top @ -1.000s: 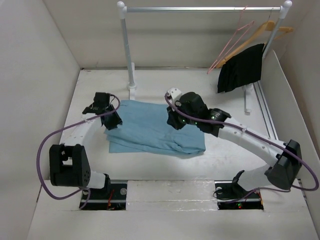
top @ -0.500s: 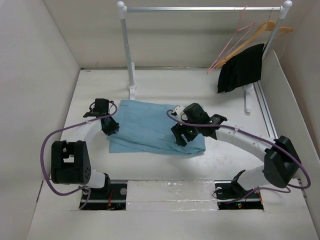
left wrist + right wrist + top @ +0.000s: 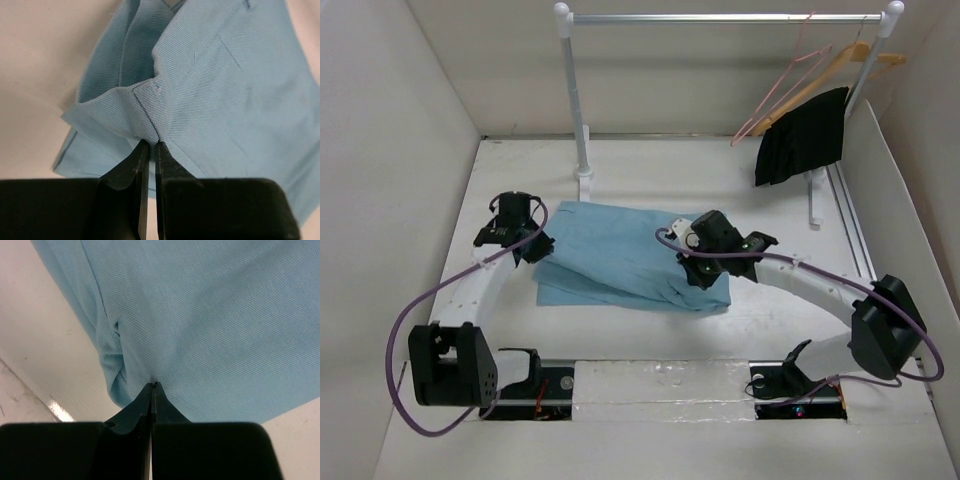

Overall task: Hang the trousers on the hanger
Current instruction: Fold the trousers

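While the one pair of trousers lies on the table, two grippers pinch it. The left gripper is closed on its left edge. The right gripper is closed on its near right corner. Far away at the back right, one pink hanger, one wooden hanger and one black garment hang from the rail. A second ago the right gripper sat farther back on the cloth.
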